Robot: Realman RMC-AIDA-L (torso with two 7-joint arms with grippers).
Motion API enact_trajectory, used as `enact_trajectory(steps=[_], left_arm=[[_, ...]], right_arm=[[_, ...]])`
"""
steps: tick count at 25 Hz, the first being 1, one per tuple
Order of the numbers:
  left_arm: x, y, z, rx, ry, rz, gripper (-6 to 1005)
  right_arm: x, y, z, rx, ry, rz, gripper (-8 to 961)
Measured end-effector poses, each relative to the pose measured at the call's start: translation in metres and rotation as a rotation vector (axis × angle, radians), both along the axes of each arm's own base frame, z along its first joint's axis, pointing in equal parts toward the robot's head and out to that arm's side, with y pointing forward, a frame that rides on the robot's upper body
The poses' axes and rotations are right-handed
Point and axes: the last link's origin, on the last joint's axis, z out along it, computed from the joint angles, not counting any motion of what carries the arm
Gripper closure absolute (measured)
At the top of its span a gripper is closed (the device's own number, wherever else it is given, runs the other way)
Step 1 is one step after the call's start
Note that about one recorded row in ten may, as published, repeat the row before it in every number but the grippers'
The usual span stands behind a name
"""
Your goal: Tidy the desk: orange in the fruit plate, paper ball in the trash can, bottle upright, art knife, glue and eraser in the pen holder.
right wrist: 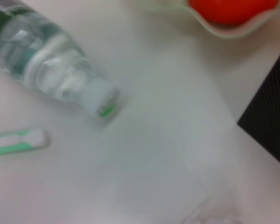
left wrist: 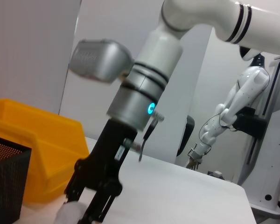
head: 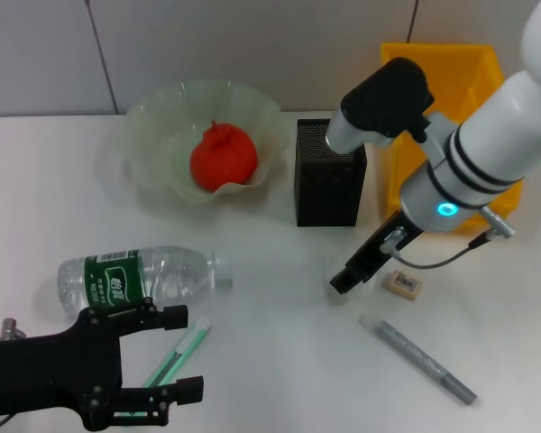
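Right claw [head: 340, 282] hovers low over the desk [head: 279, 361] left of the eraser [head: 402, 284], partly open, any closing motion indiscernible; left claw [head: 191, 354] gapes wide beside the bottle [head: 140, 277].

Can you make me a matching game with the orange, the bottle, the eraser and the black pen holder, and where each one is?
Things:
1. orange
2. bottle
3. eraser
4. pen holder

Places or states:
A. lying on its side on the desk
B. standing upright beside the yellow bin
C. sitting in the green fruit plate
D. flat on the desk close to the right gripper

Pairs: 1-C, 2-A, 3-D, 4-B
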Motion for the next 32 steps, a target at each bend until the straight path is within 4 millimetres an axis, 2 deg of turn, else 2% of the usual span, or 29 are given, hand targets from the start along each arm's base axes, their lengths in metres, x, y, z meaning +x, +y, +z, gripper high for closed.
enact_trajectory(steps=[3,6,13,19,27,32], left_arm=[[0.000,-0.001,0.000,0.003,0.001,-0.004,139],[-0.002,-0.003,0.000,0.008,0.000,-0.011,139],[-0.005,-0.004,-0.003,0.011,-0.009,-0.004,139],[-0.006,-0.004,-0.003,0.016,-0.009,0.001,139],[-0.008,-0.004,-0.006,0.023,-0.013,0.011,145],[-0.008,-0.005,-0.006,0.022,-0.013,0.013,157]], right_arm=[[-0.012,-0.006,0.021,-0.007,0.014,0.007,395],[-0.022,-0.009,0.057,0.070,-0.006,0.020,395],[-0.021,-0.010,0.127,0.331,-0.068,0.045,383],[-0.007,0.004,0.138,0.448,-0.032,0.097,364],[0.026,0.032,0.108,0.502,0.029,0.124,338],[0.035,0.040,0.104,0.544,0.034,0.127,321]])
